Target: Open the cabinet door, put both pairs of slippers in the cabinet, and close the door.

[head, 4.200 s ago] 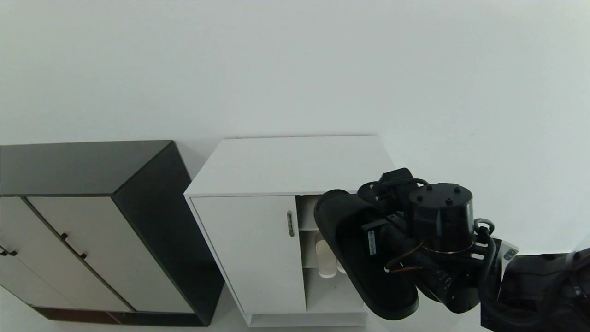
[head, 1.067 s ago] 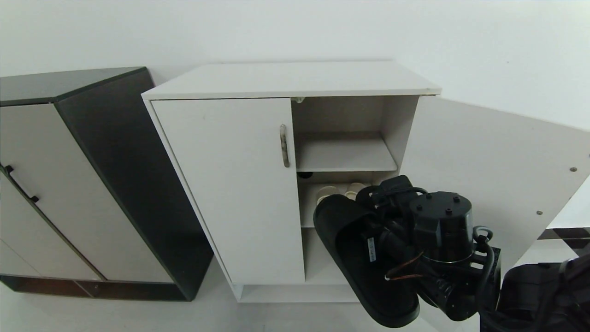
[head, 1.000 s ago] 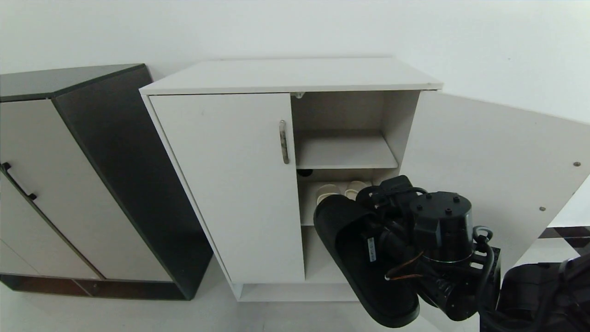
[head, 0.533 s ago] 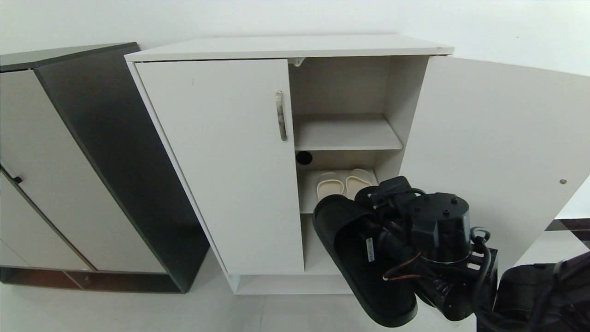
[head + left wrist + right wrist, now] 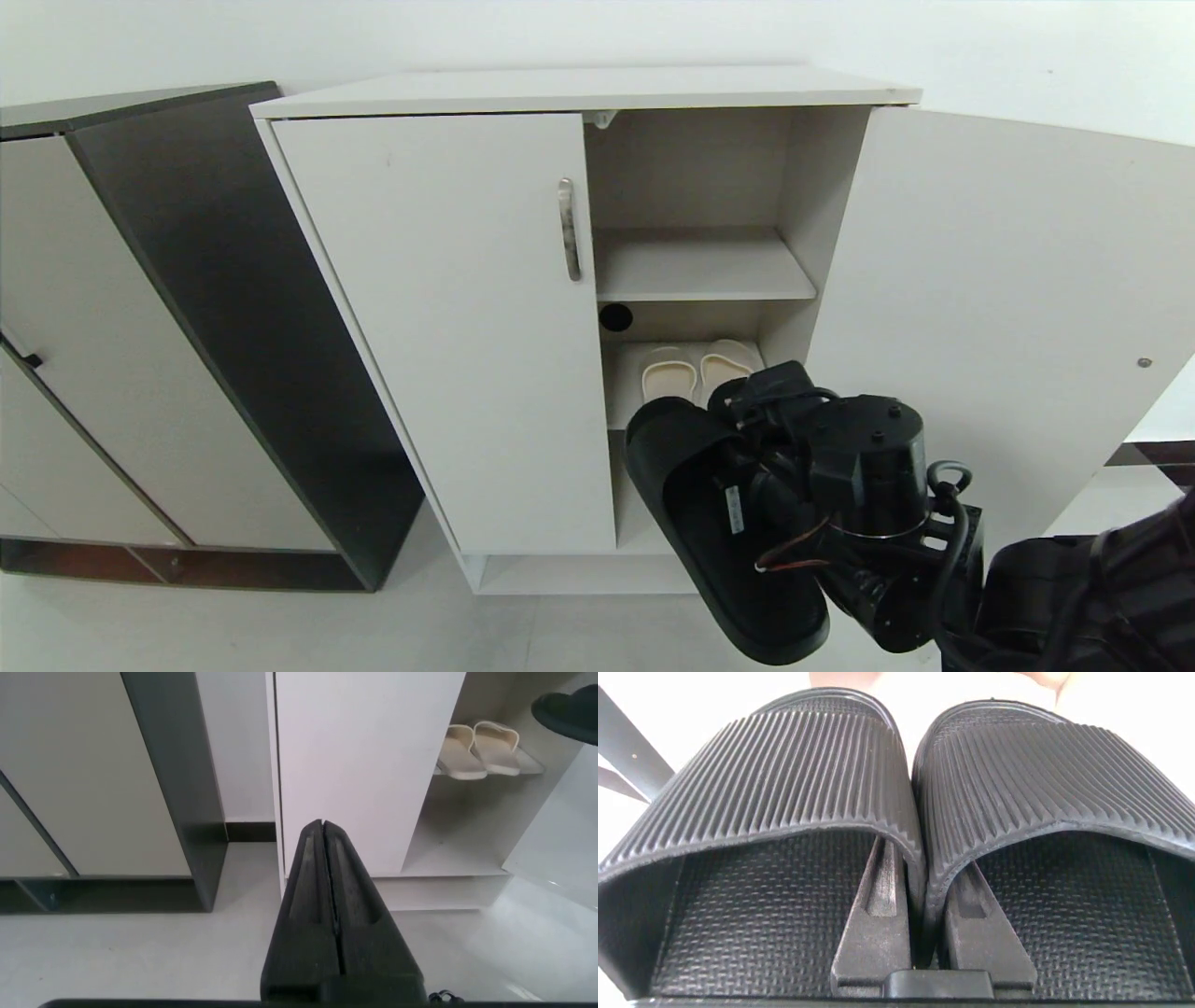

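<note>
Right gripper [image 5: 923,896]: closed on the black slippers [image 5: 719,532], with one finger inside each and the two adjoining side walls pinched between them.
Black slippers: held side by side as a pair, hanging tilted in the air on the near side of the cabinet's open right half, not yet inside.
Left gripper [image 5: 323,831]: fingers pressed together with nothing between them, held low to the left, well back from the cabinet.
Cabinet [image 5: 579,89]: the right door [image 5: 990,280] is swung wide and the left door [image 5: 448,308] is closed.
Beige slippers [image 5: 695,371]: already on the middle shelf, toes pointing inward.
Free spots: the upper shelf [image 5: 695,266] and the bottom compartment [image 5: 639,523].
Step in hand: probably placing the second pair.
How to do it well: level the soles first. Enter straight between the left door's edge and the right wall, clear of the shelf lip. Set the pair flat and deep enough for the door to shut, then release.
Risk: the pinch holds only soft walls, so a knock could make the pair pivot or slip.
</note>
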Motion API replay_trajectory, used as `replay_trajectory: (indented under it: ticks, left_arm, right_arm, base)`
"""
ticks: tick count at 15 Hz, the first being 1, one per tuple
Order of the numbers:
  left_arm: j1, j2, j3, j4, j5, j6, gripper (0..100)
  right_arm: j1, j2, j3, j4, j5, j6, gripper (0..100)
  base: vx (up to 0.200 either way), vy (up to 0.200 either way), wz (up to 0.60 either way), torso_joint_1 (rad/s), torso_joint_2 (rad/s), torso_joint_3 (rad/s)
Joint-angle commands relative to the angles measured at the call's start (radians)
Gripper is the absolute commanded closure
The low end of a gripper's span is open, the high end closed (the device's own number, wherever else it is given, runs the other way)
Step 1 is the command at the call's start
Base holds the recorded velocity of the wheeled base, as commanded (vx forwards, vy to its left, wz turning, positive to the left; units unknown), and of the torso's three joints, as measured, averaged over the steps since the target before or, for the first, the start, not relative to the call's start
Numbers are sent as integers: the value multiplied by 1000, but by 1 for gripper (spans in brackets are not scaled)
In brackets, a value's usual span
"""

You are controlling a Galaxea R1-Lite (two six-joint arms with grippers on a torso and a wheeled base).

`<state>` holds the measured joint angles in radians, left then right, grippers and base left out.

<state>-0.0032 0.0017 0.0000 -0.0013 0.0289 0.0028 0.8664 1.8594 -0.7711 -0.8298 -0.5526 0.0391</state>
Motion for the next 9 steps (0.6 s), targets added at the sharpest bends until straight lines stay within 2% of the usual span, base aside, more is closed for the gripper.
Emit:
replay_trajectory:
  ticks: [1,2,3,4,5,6,9]
  left_arm:
    - [0,0,0,0,0,0,100]
    - [0,1,0,0,0,0,100]
    - [0,0,0,0,0,0,100]
    - [0,1,0,0,0,2,100]
    - [0,1,0,0,0,2,100]
    - [0,0,0,0,0,2,100]
    - [0,1,0,0,-1,2,100]
  right_arm:
    - [14,57,-122,101,-63,31,100]
    - [16,61,-169,159,-92,56,100]
    - [23,64,-289,322,-119,139,100]
    - [23,61,-369,414,-141,180,100]
    - [22,64,-438,468,-205,191,100]
    - [20,70,-479,475,-247,186,100]
    - [20,67,-540,477,-259,139,100]
  base:
    - [0,0,0,0,0,0]
    - [0,0,0,0,0,0]
    - [0,0,0,0,0,0]
    - [0,0,0,0,0,0]
    - [0,0,0,0,0,0]
    - [0,0,0,0,0,0]
    - [0,0,0,0,0,0]
